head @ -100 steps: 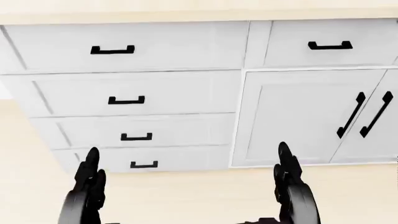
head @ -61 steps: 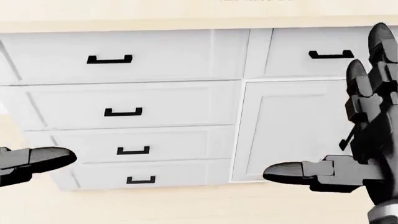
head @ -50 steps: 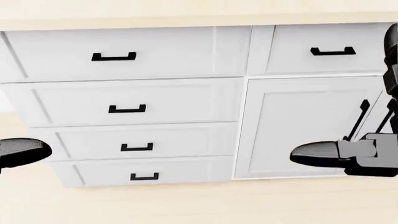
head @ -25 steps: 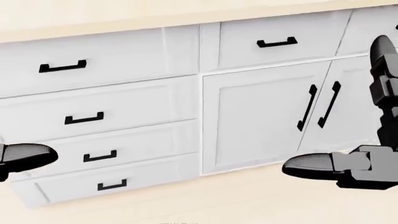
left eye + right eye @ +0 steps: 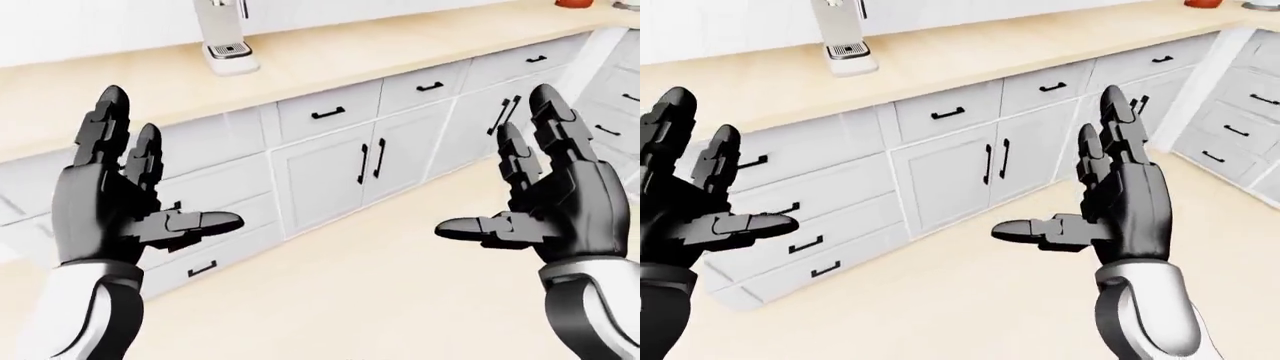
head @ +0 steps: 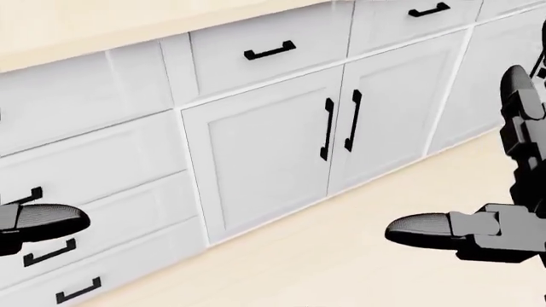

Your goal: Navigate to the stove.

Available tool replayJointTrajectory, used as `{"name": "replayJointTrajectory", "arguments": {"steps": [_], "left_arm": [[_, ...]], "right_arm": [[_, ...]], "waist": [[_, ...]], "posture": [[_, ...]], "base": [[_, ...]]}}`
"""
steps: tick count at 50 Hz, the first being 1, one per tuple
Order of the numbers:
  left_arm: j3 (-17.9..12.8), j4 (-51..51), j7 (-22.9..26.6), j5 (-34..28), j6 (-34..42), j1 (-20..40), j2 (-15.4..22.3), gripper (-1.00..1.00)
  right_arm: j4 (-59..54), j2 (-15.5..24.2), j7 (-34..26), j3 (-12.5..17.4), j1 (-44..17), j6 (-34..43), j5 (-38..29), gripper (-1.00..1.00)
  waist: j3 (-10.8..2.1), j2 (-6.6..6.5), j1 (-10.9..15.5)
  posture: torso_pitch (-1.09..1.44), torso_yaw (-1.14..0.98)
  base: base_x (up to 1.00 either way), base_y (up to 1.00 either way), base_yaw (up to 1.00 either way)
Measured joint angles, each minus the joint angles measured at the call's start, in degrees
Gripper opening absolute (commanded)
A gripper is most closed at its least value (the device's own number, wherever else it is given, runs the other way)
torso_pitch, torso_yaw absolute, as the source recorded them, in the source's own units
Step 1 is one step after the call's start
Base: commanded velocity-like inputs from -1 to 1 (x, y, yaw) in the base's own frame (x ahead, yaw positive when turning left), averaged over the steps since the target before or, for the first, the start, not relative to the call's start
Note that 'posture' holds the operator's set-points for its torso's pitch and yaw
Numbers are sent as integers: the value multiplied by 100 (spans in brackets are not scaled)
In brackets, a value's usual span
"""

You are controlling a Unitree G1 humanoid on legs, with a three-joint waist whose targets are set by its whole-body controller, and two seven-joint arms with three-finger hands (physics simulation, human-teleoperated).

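Left hand (image 5: 120, 202) and right hand (image 5: 550, 199) spread, empty. Whole view swung right versus half-second earlier: drawers slid left, double-door cabinet (image 6: 303, 144) centred, so camera turned. Stove not visible; turn unfinished.

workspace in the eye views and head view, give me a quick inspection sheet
surface: light wood counter along the top of the left-eye view, over white cabinets with black handles; pale floor below.
job's things: stove, nothing seen.
clutter: a white appliance base stands on the counter; a small red thing at the top right edge, too cropped to name.
grippers: left hand and right hand both raised, fingers spread, holding nothing.
cables: nothing seen.
surroundings: a second cabinet run with drawers meets the first at a corner on the right of the right-eye view.
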State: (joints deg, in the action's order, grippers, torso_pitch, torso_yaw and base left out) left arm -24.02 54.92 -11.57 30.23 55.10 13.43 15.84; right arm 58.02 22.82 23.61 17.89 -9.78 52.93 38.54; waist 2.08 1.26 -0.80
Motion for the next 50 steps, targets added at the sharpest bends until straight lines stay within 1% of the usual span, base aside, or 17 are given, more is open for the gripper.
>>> {"name": "replayJointTrajectory", "arguments": {"steps": [5, 7, 8, 10, 13, 18, 21, 22, 24, 26, 32, 34, 35, 40, 46, 48, 50], "left_arm": [[-66, 9, 61, -143, -98, 1, -22, 100], [-71, 31, 68, -162, -80, 11, -27, 100], [-77, 15, 75, -184, -94, 12, -6, 100], [-118, -43, 67, -222, -55, -25, -30, 100], [-103, -107, 68, -301, -37, -36, -43, 100], [-73, -55, 112, -339, -113, -8, -54, 100], [-62, -68, 127, -373, -136, -2, -72, 100], [-15, -59, 135, -376, -139, -23, -136, 100], [63, -66, 170, -337, -82, -46, -153, 100], [67, -95, 204, -329, -70, -58, -146, 100], [37, -60, 222, -433, -174, -36, -147, 100], [43, -47, 232, -443, -168, -28, -148, 100], [18, -53, 232, -450, -161, -29, -127, 100], [-17, -159, 220, -566, -134, -104, -159, 100], [4, -122, 276, -617, -222, -88, -167, 100], [26, -106, 288, -646, -232, -85, -188, 100], [140, -129, 332, -656, -237, -136, -254, 100]], "right_arm": [[100, 0, -48, -20, -25, -62, -11, 100], [87, 15, -54, -7, -39, -63, 9, 100], [87, -3, -48, -15, -54, -61, 31, 100], [65, -14, -41, -90, -17, -25, 91, 100], [64, -39, -91, -106, -21, 33, 79, 100], [140, -77, -156, 18, -67, -17, -13, 100], [130, -25, -143, 36, -80, -24, 35, 100], [84, 12, -107, 70, -60, -23, 69, 100], [24, 7, -43, 106, 15, -1, 65, 100], [23, 8, -19, 90, 4, 16, 43, 100], [86, -14, -49, 82, -33, -15, 61, 100], [75, -18, -67, 88, -40, -9, 39, 100], [76, -56, -78, 67, -47, -9, 37, 100], [64, -74, -125, -27, 7, 46, 78, 100], [139, -193, -273, -28, -21, -30, -160, 100], [128, -193, -293, -34, 0, -54, -207, 100], [51, -229, -303, 8, 59, -30, -270, 100]], "waist": [[112, -315, 42], [91, -520, 48], [55, -540, 88], [100, -482, 138], [26, -418, 98], [21, -71, 122], [-36, 236, 111], [-28, 166, 41], [-25, 183, -12], [-37, 111, -18], [107, -316, 47], [90, -530, 53], [66, -538, 105], [13, -411, 108], [20, 22, 139], [-37, 205, 104], [9, 104, 30]], "posture": [[0, 0], [0, 0], [0, 0], [0, 0], [0, 0], [0, 0], [0, 0], [0, 0], [0, 0], [0, 0], [0, 0], [0, 0], [0, 0], [0, 0], [0, 0], [0, 0], [0, 0]], "base": [[0, 0, -41], [0, 0, -41], [0, 0, -41], [0, 0, -41], [0, 0, -42], [0, 0, -42], [0, 0, -41], [0, 0, -41], [0, 0, -41], [0, 0, -41], [0, 0, -41], [0, 0, -41], [0, 0, -41], [0, 0, -42], [0, 0, -42], [0, 0, -42], [0, 0, -42]]}}
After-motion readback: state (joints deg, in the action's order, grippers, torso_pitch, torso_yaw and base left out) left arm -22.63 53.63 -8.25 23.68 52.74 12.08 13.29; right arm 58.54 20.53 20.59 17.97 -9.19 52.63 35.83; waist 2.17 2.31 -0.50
